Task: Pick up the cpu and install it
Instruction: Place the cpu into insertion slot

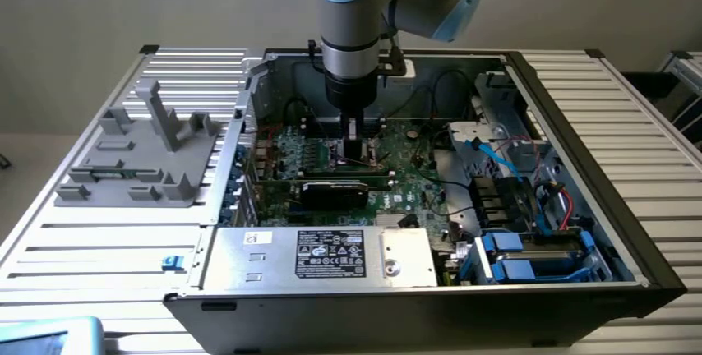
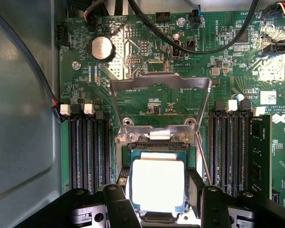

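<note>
Backdrop: plain grey wall behind a slatted metal table (image 1: 99, 240).
Case: open PC case (image 1: 601, 154) lies on the table, its board (image 2: 147, 102) facing up.
Arm: arm (image 1: 351, 34) reaches straight down into the far half of the case.
Cpu: cpu (image 2: 158, 186) sits level over the board; seated or not, cannot tell.
Gripper: gripper (image 1: 357, 156) is partly spread, with black fingers (image 2: 118, 199) against opposite cpu edges.
Frame: socket frame (image 2: 159, 81) is swung up just beyond the cpu.
Holder: grey holder (image 1: 143, 158) stands on the table at the exterior view's left.

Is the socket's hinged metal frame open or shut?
Open: the silver hinged metal frame is swung back, leaving the flat square silver-topped cpu uncovered.
</note>
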Controlling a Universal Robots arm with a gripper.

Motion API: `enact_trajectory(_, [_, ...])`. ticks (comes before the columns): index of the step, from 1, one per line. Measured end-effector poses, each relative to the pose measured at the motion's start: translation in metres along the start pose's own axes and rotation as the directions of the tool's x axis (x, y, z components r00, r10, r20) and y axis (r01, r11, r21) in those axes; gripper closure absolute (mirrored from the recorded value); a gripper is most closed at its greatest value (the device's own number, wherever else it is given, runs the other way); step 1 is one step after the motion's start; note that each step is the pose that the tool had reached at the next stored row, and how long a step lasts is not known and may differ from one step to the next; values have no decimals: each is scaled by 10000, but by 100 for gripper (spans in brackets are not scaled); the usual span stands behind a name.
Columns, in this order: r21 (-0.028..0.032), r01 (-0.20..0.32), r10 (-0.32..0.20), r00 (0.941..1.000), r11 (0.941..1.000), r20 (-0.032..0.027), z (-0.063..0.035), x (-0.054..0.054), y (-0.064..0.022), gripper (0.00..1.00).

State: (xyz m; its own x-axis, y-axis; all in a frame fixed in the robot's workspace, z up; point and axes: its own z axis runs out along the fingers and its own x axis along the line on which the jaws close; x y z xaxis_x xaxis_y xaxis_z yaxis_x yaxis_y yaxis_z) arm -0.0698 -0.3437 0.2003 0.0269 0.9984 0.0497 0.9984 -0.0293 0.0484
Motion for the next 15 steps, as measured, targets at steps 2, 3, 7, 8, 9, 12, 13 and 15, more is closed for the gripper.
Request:
enact_trajectory(2, [-1,-2,2,10000,10000,0,2,0,2,44])
enact_trajectory(3, [-1,-1,1,10000,10000,-1,2,0,4,44])
enact_trajectory(7, [4,-1,1,10000,10000,1,3,0,13,44])
enact_trajectory(8, [4,-1,1,10000,10000,2,3,0,13,44])
enact_trajectory(9, [4,-1,1,10000,10000,3,4,0,13,44])
enact_trajectory(12, [4,0,0,10000,10000,3,5,0,13,44])
enact_trajectory(13, [4,0,0,10000,10000,4,6,0,13,44])
enact_trajectory(15, [3,2,-2,10000,10000,21,8,0,13,44])
